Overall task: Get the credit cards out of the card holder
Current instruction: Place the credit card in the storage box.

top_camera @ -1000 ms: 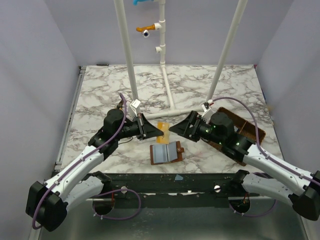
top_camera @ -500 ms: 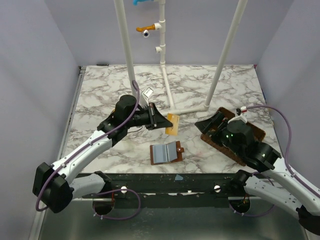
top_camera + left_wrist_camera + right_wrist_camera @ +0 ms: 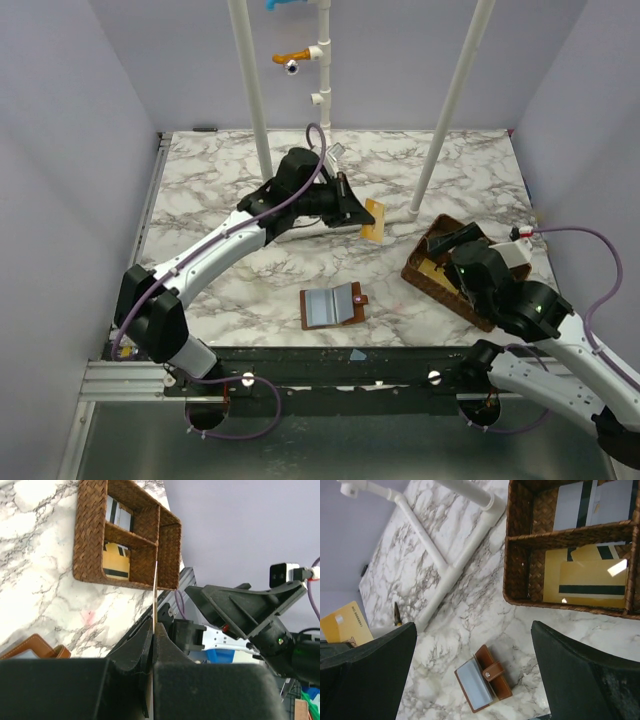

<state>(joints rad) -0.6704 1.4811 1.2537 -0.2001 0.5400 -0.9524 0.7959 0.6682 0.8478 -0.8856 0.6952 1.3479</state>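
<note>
The brown card holder (image 3: pixel 332 305) lies open on the marble near the front edge, snap tab to its right and blue-grey pocket showing (image 3: pixel 482 680). My left gripper (image 3: pixel 358 215) reaches out over the middle of the table, shut on a yellow credit card (image 3: pixel 374 221). That card shows edge-on between the fingers (image 3: pixel 155 595) and flat in the right wrist view (image 3: pixel 345 625). My right gripper (image 3: pixel 440 243) hovers over the basket's far-left part, open wide (image 3: pixel 474 625) and empty. More credit cards lie in the basket: yellow ones (image 3: pixel 590 580) and a pale one with a dark stripe (image 3: pixel 580 500).
The brown woven divided basket (image 3: pixel 430 285) stands at the right of the table (image 3: pixel 90 540). White pipe uprights (image 3: pixel 257 90) rise at the back, and a pipe foot (image 3: pixel 450 565) lies on the marble. Grey walls close in both sides.
The left arm has swung away and to the right, carrying the yellow card toward the basket. The right gripper has pulled back to the right over the basket and opened fully.
</note>
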